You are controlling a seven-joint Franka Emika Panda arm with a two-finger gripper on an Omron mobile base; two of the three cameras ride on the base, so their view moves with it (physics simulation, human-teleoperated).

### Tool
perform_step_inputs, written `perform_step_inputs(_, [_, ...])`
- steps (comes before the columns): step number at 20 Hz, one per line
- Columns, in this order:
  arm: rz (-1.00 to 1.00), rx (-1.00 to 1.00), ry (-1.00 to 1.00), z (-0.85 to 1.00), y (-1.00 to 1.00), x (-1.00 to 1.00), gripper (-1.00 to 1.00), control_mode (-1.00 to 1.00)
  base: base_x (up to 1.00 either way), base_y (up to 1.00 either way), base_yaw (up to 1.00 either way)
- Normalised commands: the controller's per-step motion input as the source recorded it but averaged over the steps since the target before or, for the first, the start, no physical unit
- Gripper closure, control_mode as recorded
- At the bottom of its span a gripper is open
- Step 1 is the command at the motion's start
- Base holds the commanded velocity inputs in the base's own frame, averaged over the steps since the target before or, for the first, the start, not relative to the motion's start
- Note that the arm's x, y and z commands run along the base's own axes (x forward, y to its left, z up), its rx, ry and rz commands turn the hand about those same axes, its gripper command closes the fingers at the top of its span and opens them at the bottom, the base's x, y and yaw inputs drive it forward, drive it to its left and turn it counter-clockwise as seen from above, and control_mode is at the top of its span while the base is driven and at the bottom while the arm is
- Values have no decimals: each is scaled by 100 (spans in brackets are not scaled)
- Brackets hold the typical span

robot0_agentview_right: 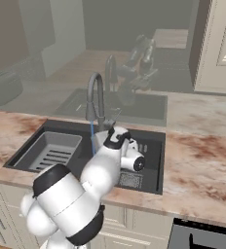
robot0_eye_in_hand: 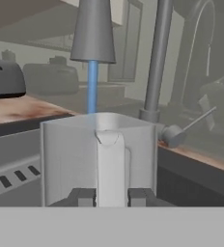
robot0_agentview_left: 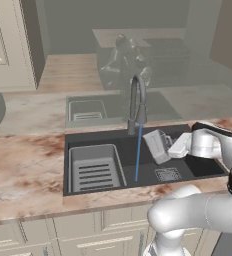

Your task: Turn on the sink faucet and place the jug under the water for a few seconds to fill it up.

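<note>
The dark grey gooseneck faucet (robot0_agentview_left: 137,102) (robot0_agentview_right: 95,97) stands behind the black sink (robot0_agentview_left: 203,167) (robot0_agentview_right: 154,170), its nozzle (robot0_eye_in_hand: 93,31) pointing down. A thin blue stream of water (robot0_agentview_left: 137,152) (robot0_agentview_right: 92,130) (robot0_eye_in_hand: 92,87) drops from it to the basin floor. My gripper (robot0_agentview_left: 174,146) (robot0_eye_in_hand: 111,197) is shut on the handle of the translucent jug (robot0_agentview_left: 157,145) (robot0_eye_in_hand: 75,154), holding it over the basin and slightly tilted. In the left base view the jug hangs just right of the stream, which falls past its far side rather than into it. In the right base view my arm hides most of the jug.
A light grey ribbed rack (robot0_agentview_left: 93,167) (robot0_agentview_right: 51,148) fills the sink's left part, and the square drain grate (robot0_agentview_left: 167,174) lies below the jug. The faucet's lever (robot0_eye_in_hand: 191,123) sticks out sideways. A silver toaster (robot0_agentview_right: 5,85) (robot0_eye_in_hand: 5,77) stands on the marble counter (robot0_agentview_left: 23,170).
</note>
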Motion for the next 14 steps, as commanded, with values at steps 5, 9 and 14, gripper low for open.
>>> perform_step_inputs(5, [0, 0, 0, -1, 21, 13, 100, -100, 0, 0, 0])
perform_step_inputs(9, [0, 0, 0, 0, 19, 12, 100, -100, 0, 0, 0])
perform_step_inputs(14, [0, 0, 0, 0, 16, 12, 100, -100, 0, 0, 0])
